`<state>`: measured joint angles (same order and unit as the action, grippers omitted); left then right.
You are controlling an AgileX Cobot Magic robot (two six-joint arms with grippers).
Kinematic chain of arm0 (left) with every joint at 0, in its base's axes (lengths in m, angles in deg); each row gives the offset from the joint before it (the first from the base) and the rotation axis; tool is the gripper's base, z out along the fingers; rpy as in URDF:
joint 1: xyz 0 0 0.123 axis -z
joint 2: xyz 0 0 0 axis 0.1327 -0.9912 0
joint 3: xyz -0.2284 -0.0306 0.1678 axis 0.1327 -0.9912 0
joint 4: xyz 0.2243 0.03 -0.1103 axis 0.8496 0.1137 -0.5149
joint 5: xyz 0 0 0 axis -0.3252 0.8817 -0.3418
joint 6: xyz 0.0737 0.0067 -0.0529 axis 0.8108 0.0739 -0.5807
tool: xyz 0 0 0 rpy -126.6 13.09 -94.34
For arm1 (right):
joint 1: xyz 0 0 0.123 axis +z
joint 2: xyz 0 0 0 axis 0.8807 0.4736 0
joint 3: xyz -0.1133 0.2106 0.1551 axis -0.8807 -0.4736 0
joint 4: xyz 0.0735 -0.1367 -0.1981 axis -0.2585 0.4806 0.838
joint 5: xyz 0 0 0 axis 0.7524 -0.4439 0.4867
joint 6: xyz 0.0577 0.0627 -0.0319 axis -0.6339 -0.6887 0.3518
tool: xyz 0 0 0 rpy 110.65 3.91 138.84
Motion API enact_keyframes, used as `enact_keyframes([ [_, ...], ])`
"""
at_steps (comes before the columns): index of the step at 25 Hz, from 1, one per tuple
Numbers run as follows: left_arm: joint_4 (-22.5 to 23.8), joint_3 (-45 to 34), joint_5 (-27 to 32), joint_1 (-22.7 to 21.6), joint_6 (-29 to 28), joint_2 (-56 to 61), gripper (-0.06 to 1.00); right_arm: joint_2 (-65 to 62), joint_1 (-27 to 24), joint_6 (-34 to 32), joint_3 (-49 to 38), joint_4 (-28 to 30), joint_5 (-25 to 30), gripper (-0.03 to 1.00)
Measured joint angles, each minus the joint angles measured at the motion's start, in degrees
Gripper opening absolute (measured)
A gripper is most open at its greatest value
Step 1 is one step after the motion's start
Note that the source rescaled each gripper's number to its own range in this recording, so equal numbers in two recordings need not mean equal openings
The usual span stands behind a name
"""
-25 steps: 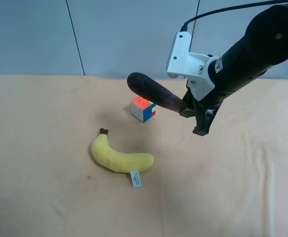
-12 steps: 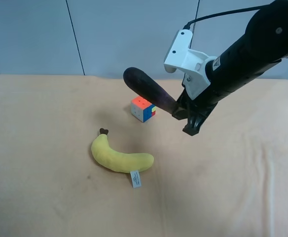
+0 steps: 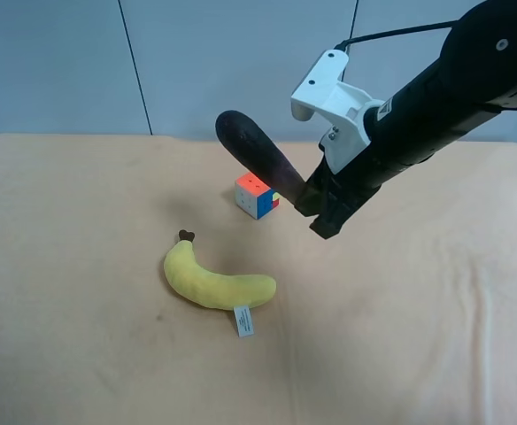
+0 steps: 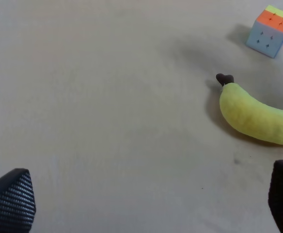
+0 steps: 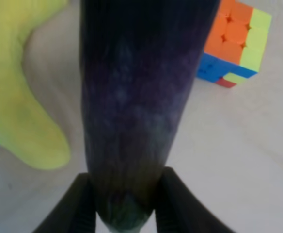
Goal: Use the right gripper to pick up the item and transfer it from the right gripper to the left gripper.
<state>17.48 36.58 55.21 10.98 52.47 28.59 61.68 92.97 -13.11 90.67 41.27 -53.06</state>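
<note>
Above the far worktop (image 3: 81,221), your right end effector (image 3: 317,212) clamps the eggplant (image 3: 254,150) by its stem end; the long axis slants up and left, dark tip free. Your left end effector (image 4: 146,204) stands spread wide, empty.

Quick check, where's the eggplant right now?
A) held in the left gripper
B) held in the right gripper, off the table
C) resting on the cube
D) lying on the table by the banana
B: the right wrist view shows the right gripper pinching the eggplant at its stem end, and the high view shows it raised off the table; the left gripper is open and empty.
</note>
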Motion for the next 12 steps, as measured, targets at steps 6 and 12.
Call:
enact_keyframes([
  [6,-2.42,0.00,-0.14,0.00,0.00,-2.55,0.93,0.00,0.00,0.00,0.00,-4.07,-0.28,0.00],
  [12,-10.47,2.79,-4.92,0.00,0.00,-12.57,0.93,0.00,0.00,0.00,0.00,-5.10,-0.88,0.00],
])
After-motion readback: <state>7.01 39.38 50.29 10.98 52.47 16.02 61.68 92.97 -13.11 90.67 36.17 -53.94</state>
